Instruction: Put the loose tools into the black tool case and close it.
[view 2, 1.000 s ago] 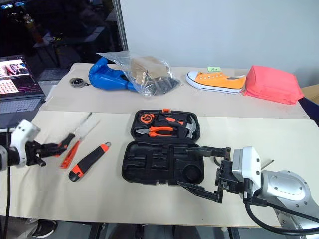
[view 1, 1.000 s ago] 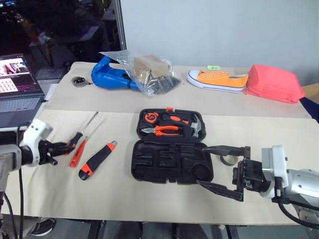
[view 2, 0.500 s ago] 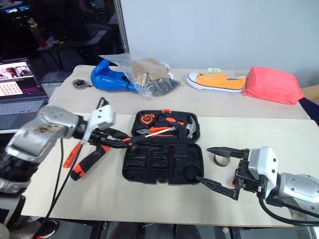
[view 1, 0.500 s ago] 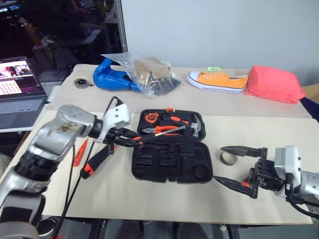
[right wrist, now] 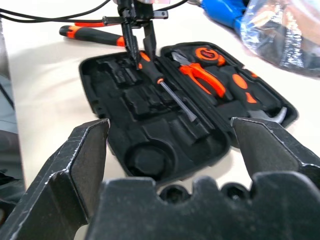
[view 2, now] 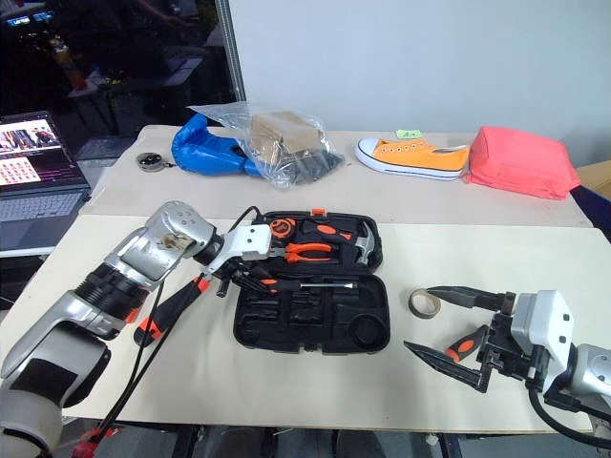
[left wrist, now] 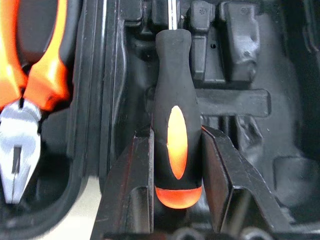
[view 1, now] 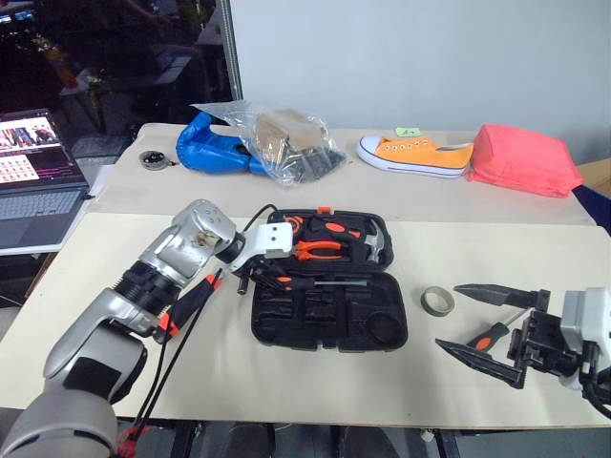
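- Left eye view: the black plastic clamshell tool case (view 1: pixel 329 286) lies open at the table's centre, its tool-filled half at 12 o'clock, its near half of moulded recesses at 6 o'clock. The left gripper (view 1: pixel 260 277) hangs over the near half's 9 o'clock edge, jaws pinching a black-and-orange-handled screwdriver (view 1: pixel 310 282) whose thin shaft points toward 3 o'clock across the recesses. At 9 o'clock of the case, partly behind the arm, lies the stubby black-and-orange utility knife (view 1: pixel 191 301).
- Right eye view: the right gripper (view 2: pixel 449 324) waits at 4 o'clock of the case, jaws spread wide and empty, with a short orange-and-black screwdriver (view 2: pixel 466 341) lying between them on the table and a roll of grey tape (view 2: pixel 422 302) at 11 o'clock of it.
- Left wrist view: the pads (left wrist: pixel 134 172) clamp the handle's butt end; orange-handled steel pliers (left wrist: pixel 22 95) sit in the neighbouring half.
- Right wrist view: the shaft lies diagonally above the long narrow slot, handle tilted up.
- Doing it well, as I judge: line the shaft up with the slot, lower until the handle seats, then release; a skewed drop would likely stop the lid closing.
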